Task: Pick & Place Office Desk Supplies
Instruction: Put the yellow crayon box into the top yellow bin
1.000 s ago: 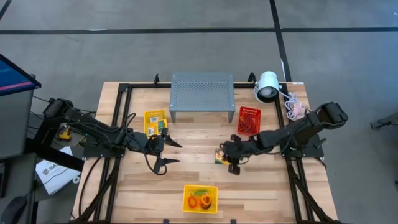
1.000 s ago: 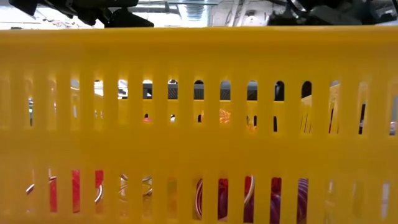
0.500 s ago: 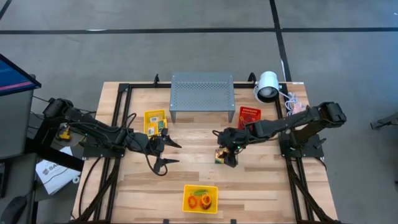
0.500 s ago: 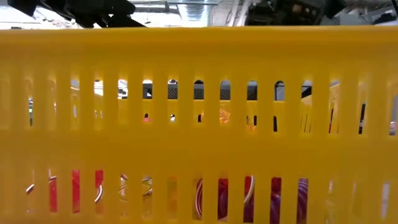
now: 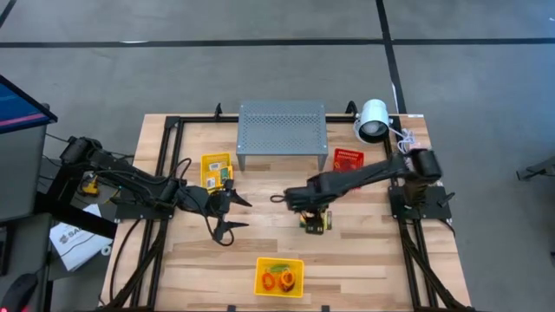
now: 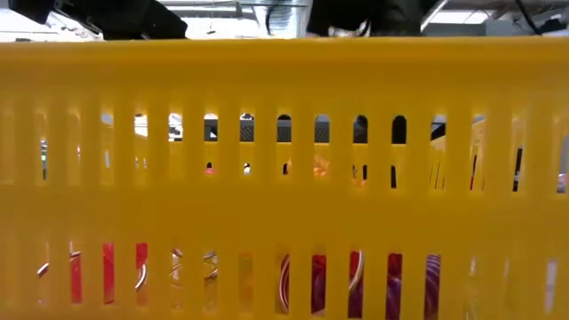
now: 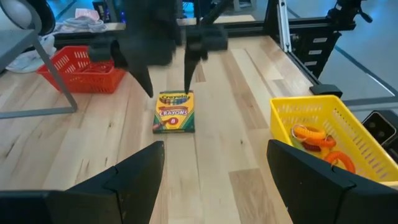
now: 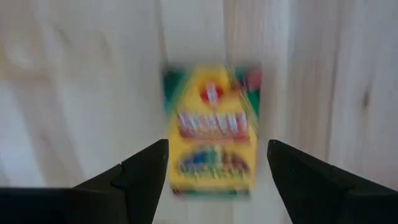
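Crayon box (image 7: 174,112) lies flat on the counter (image 5: 364,251) at mid-table, directly below the right gripper (image 8: 211,180), whose jaws stand apart, holding nothing. The left gripper (image 7: 214,171) waits nearby, jaws wide, empty. Three baskets: two yellow (image 5: 279,277) (image 5: 217,169), one red (image 5: 347,166). The low view is blocked by a yellow basket wall; its rubber bands (image 6: 320,280) show only through slots.

right end effector (image 5: 314,227) opened — arm swung leftward, crayon box (image 5: 315,223) still on the table

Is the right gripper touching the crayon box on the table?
Apart. The left wrist view shows the right gripper open above the crayon box, fingertips clear of its far edge.
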### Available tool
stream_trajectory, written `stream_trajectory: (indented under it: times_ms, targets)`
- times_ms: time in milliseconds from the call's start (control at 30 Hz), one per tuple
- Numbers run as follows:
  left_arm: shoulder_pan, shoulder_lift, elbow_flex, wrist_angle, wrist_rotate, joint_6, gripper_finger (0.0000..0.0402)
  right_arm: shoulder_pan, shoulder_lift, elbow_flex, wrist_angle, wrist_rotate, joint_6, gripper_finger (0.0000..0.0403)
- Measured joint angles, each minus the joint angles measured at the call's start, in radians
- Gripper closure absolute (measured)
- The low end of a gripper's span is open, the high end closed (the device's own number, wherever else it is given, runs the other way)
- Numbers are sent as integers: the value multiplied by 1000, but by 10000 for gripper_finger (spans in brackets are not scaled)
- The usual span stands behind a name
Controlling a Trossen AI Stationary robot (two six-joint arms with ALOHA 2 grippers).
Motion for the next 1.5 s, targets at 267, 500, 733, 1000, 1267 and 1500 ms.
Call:
stream_trajectory:
  times_ms: [267, 500, 733, 1000, 1267, 1500]
  targets:
    - [0, 0, 0, -27, 0, -5, 121, 19, 63, 37, -66, 69, -18, 133]
    - [0, 0, 0, -43, 0, -24, 121, 17, 10, 37, -10, 67, 6, 133]
    - [0, 0, 0, -37, 0, -25, 121, 10, -7, 37, 0, 67, -7, 132]
    - [0, 0, 0, -37, 0, -32, 121, 12, -7, 36, 3, 22, -41, 132]
    - [0, 0, 0, -38, 0, -32, 121, 12, -7, 36, 11, 18, -41, 112]
    - [0, 0, 0, -38, 0, -32, 121, 17, -7, 36, 15, 15, -40, 17]
